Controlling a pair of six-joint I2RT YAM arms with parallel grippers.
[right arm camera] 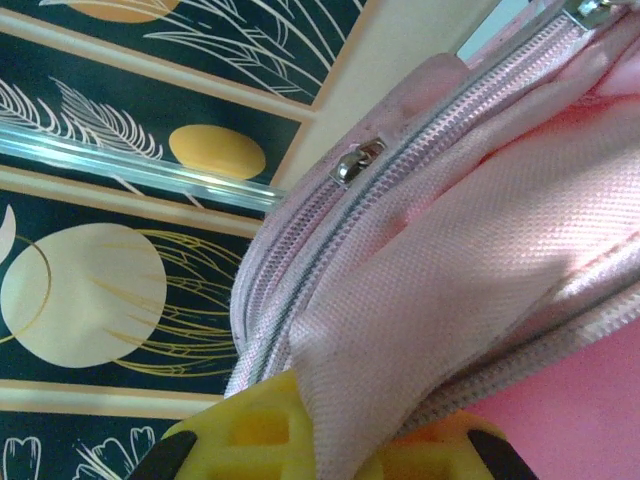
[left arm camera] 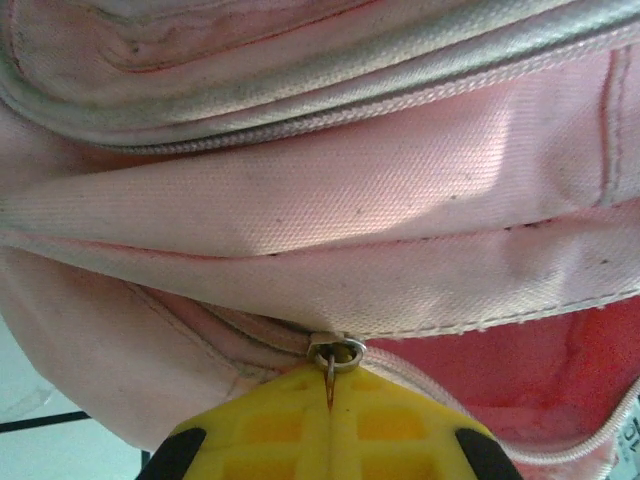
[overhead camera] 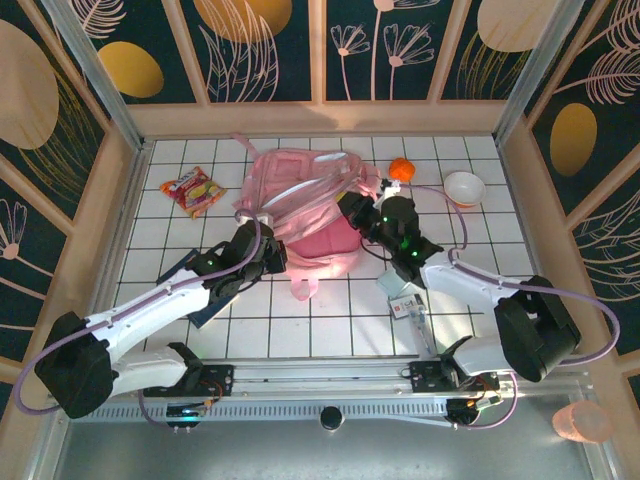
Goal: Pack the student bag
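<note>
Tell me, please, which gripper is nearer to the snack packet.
Left. The left gripper is clamped on the left side of the student bag, just right of the snack packet; the right gripper grips the bag's right side, farther away.

Student bag [overhead camera: 318, 240]: big soft pink fabric backpack w/ pale trim, lying slumped on the white gridded table [overhead camera: 330, 320], roughly centre and toward the far side. Top half is paler pink w/ light bands running diagonally; near half is a deeper pink panel. One short pink strap [overhead camera: 302, 290] pokes out toward the near edge.

Left wrist view: woven fabric sags in loose folds btwn zip lines; a small metal zip pull [left arm camera: 336, 353] sits low in the frame, and right of it the zip gapes open on a redder lining (contents can't be made out).

Right wrist view: another zip track, closed, curves along the bag's edge w/ a silver slider [right arm camera: 357, 162].
</note>
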